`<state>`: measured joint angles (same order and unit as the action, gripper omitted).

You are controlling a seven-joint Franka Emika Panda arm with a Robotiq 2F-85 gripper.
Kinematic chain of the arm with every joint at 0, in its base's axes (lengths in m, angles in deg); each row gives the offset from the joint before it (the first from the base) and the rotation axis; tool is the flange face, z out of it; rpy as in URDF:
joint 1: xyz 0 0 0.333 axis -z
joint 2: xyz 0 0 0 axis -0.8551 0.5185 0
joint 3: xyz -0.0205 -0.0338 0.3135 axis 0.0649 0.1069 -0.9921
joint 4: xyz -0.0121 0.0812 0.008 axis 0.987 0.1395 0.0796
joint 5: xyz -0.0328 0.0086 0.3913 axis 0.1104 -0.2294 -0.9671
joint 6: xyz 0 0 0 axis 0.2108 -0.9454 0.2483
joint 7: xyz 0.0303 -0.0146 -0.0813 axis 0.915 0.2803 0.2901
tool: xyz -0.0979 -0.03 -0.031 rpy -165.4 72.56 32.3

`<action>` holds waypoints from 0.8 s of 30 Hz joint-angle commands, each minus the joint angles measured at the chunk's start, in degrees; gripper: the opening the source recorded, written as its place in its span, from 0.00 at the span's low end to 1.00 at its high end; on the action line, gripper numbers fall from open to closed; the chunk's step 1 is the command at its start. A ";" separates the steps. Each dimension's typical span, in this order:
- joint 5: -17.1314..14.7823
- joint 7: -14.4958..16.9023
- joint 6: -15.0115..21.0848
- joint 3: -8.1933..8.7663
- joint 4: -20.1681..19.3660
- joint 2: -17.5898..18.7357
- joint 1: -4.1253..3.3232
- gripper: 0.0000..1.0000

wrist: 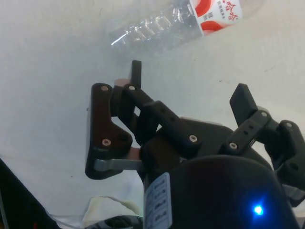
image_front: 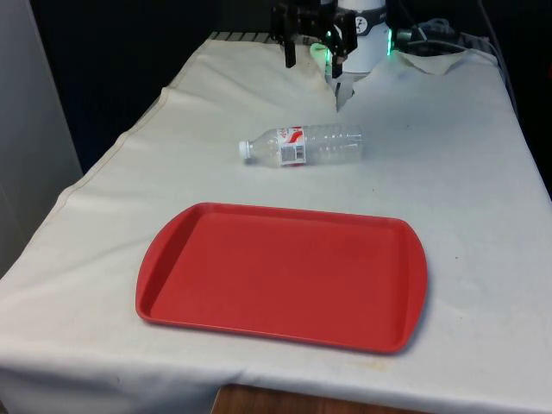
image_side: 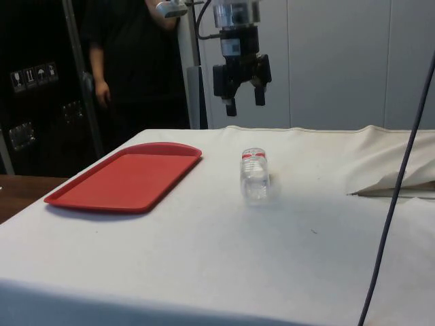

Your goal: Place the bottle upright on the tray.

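Lab: cloth-draped table (image_front: 483,172), dark cabinets (image_side: 34,88), cables (image_side: 397,197), person (image_side: 126,61) standing by.

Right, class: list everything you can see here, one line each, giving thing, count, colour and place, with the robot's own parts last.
water bottle: one, clear plastic with white cap and red-and-white label, lying on its side on the cloth, between tray and robot.
tray: one, red, flat on the cloth at the table's near end in the front view, nothing on it.
tablecloth: one, white, covering the table.
person: one, in dark clothes, standing behind the tray in the side view.
gripper: one, black, open, above the cloth beyond the bottle, holding nothing.
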<state>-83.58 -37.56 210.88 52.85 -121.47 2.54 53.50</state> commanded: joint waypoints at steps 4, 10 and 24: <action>-0.34 -0.63 0.57 0.57 0.23 0.69 0.17 1.00; -0.86 -1.20 0.69 1.38 0.23 1.38 0.17 1.00; 0.00 -2.35 1.03 1.49 -0.06 1.43 0.23 1.00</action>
<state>-84.09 -39.22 211.10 54.34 -121.41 3.86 53.67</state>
